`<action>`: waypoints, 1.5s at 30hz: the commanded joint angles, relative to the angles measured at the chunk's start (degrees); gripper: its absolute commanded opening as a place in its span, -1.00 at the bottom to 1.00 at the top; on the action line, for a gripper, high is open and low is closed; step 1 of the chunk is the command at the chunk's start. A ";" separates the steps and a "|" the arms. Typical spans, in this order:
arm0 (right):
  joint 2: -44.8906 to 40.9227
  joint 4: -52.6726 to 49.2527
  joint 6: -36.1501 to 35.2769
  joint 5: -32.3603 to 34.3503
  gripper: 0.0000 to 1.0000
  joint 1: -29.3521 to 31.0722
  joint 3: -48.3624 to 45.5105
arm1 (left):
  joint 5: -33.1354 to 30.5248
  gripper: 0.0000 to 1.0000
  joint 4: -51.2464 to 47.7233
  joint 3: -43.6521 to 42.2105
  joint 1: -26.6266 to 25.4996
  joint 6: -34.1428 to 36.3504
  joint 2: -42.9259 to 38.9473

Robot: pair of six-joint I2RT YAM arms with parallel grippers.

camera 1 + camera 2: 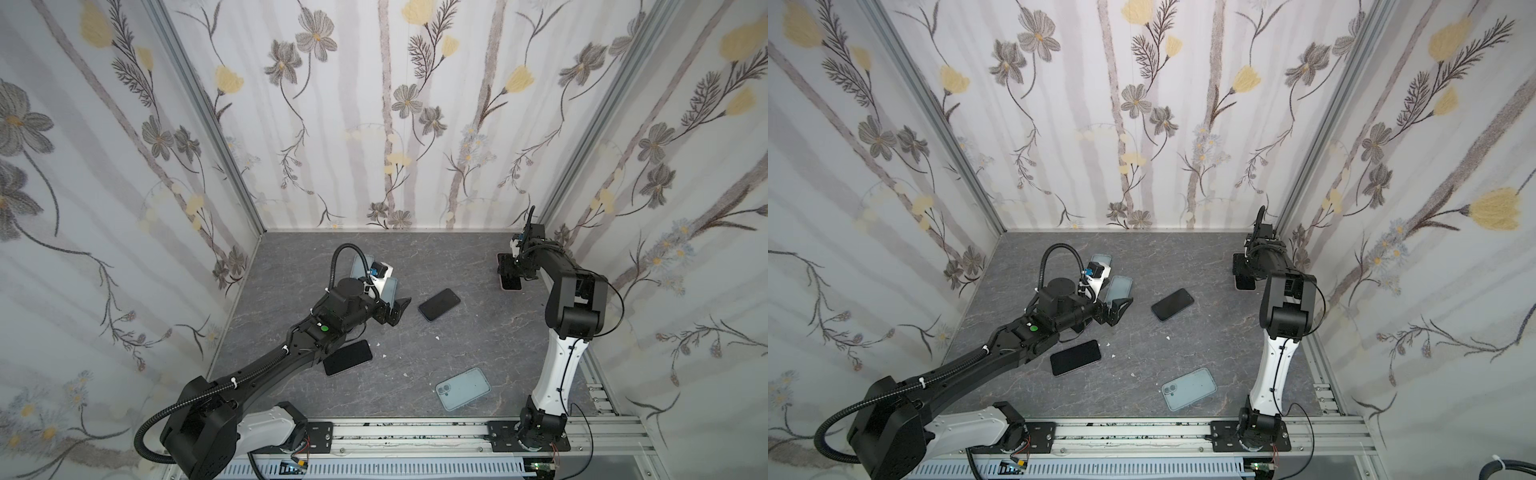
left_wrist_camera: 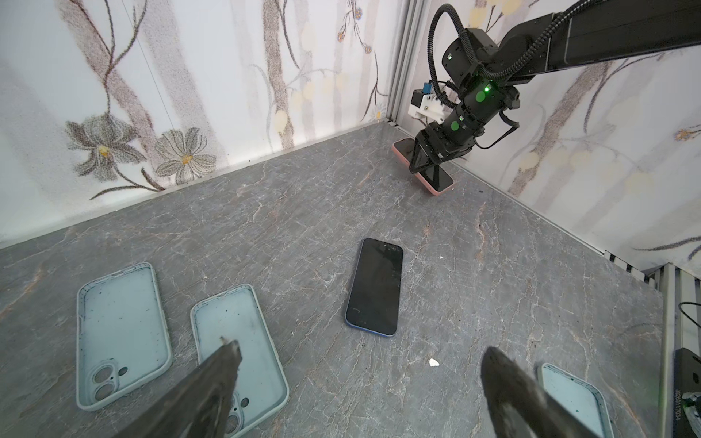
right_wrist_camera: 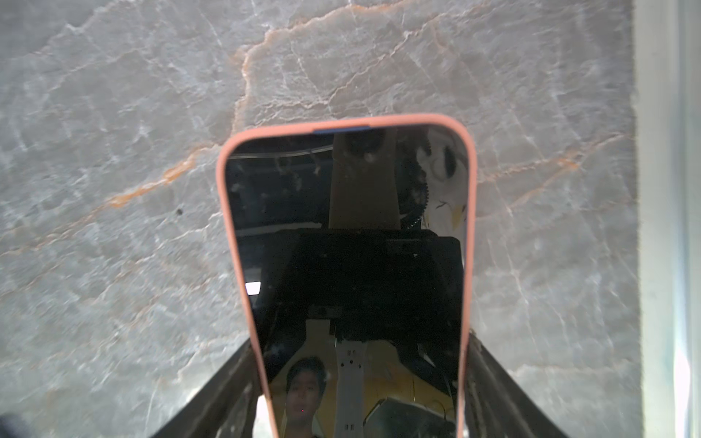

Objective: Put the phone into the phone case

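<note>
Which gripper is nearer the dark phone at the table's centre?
Left. The left gripper hangs open just left of the phone in a top view, apart from it; the right gripper is off in the far right corner, gripping the pink-cased phone.

Bright even light, soft shadows; reflections on phone [image 3: 352, 265].

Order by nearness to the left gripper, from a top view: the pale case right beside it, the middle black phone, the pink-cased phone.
1. Pale case, right beside the left gripper.
2. Black phone, table middle.
3. Pink-cased phone, far right corner.
</note>
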 commanded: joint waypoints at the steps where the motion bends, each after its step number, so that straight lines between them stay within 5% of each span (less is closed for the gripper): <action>1: 2.45 -1.48 -0.85 0.24 0.35 -0.01 2.63 | -0.81 1.00 -0.19 0.61 0.02 -1.39 0.00; 14: 6.16 -2.69 -1.18 3.40 0.62 -0.01 3.71 | -1.58 1.00 -1.60 0.72 0.03 -1.40 -0.85; 31: -4.17 -2.15 2.14 -0.03 0.88 0.24 3.04 | -3.69 1.00 -5.29 1.35 0.03 -2.12 -4.67; 45: -26.04 7.06 8.72 -3.69 0.80 10.57 -22.52 | -8.76 1.00 -16.99 2.30 0.03 -4.32 -7.95</action>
